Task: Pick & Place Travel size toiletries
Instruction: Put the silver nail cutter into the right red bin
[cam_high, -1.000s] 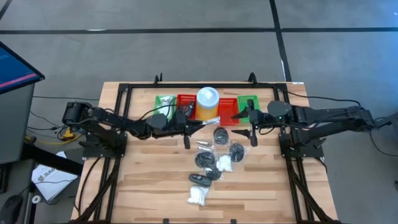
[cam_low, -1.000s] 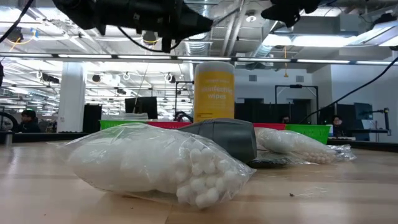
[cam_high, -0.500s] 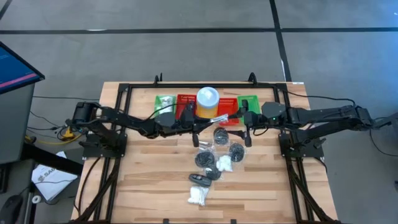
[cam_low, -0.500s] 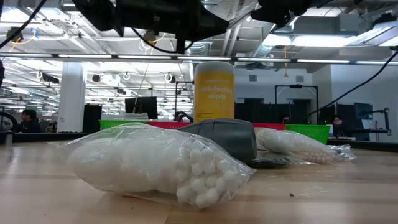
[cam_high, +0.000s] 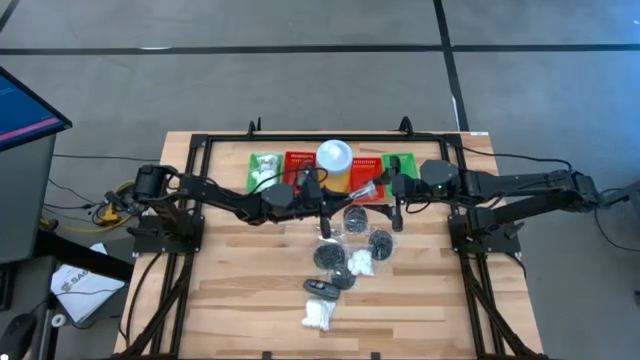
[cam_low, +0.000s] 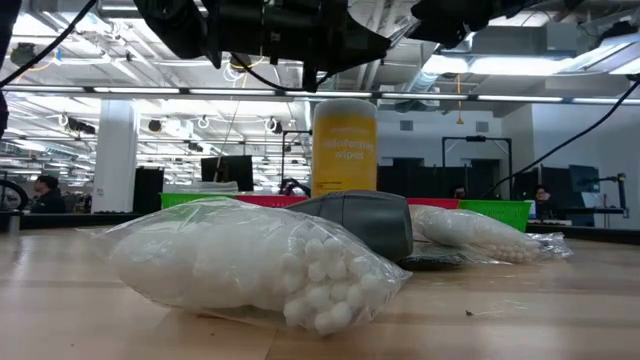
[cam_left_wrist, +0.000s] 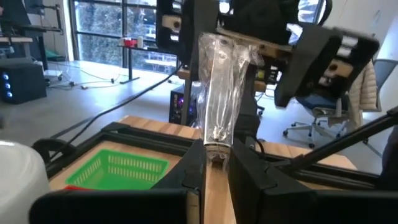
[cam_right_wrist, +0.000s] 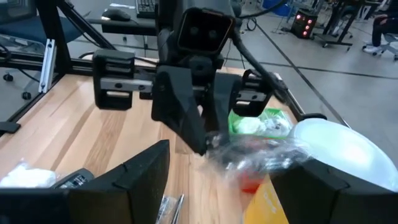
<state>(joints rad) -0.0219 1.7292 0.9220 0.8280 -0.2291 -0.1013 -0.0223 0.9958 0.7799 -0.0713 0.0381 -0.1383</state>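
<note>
My left gripper (cam_high: 343, 199) (cam_left_wrist: 216, 163) hangs above the middle of the table, shut on a clear plastic packet (cam_high: 364, 189) (cam_left_wrist: 219, 81). My right gripper (cam_high: 392, 203) (cam_right_wrist: 219, 182) faces it from the right, wide open. The packet's free end (cam_right_wrist: 264, 152) shows between its spread fingers, and I see no touch. Lying flat on the table are dark discs in clear wrappers (cam_high: 380, 242), white fluffy bundles (cam_high: 318, 315) (cam_low: 250, 265), a black piece (cam_high: 322, 287) and silvery bits (cam_high: 330, 233). My left gripper pinches the clear packet by one narrow end (cam_left_wrist: 216, 148) between its two fingers. The fingers come roughly level from the table's left. The packet is lifted clear of the table and sticks out beyond the fingertips toward my right gripper.
A yellow canister with a white lid (cam_high: 334, 160) (cam_low: 344, 145) stands at the far side among red baskets (cam_high: 300, 170) and green baskets (cam_high: 402, 165) (cam_left_wrist: 124, 168). One green basket (cam_right_wrist: 258, 124) holds white items. Bare wood (cam_high: 240, 290) lies to the near left and near right.
My left gripper has moved toward the table's right, carrying the clear packet up to my right gripper. My right gripper has shifted a little toward the table's left, closing the distance between the two.
</note>
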